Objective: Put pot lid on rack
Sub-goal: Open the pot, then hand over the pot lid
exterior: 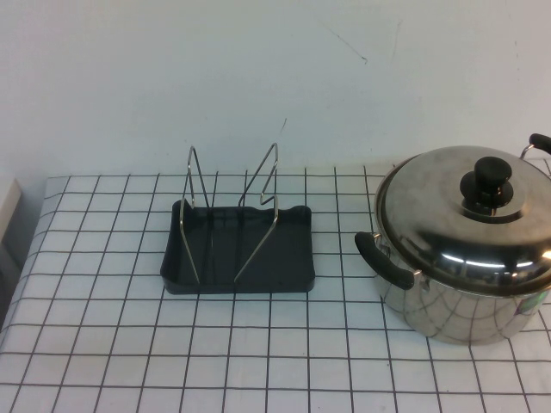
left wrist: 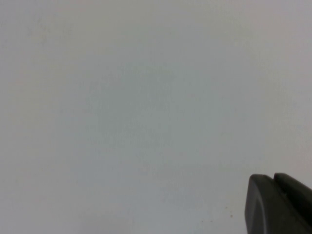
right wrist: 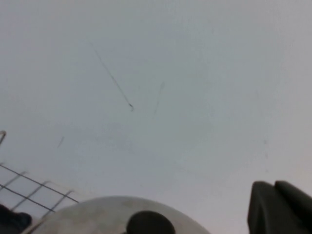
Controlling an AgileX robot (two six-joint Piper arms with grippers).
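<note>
The pot lid [exterior: 448,194], shiny steel with a black knob [exterior: 488,176], sits on the steel pot [exterior: 456,301] at the right of the table. The rack [exterior: 241,249], a dark grey tray with two upright wire loops [exterior: 194,206], stands empty near the middle, left of the pot. Neither arm shows in the high view. My right gripper [right wrist: 274,184] is shut and hangs above and apart from the pot lid [right wrist: 97,214], whose knob [right wrist: 150,224] is below it. My left gripper [left wrist: 274,178] is shut on nothing and faces only the white wall.
The table [exterior: 103,344] has a white cloth with a black grid. The pot's black side handle [exterior: 383,258] sticks out toward the rack. A white wall rises behind the table. A pale object [exterior: 7,215] stands at the table's far left edge.
</note>
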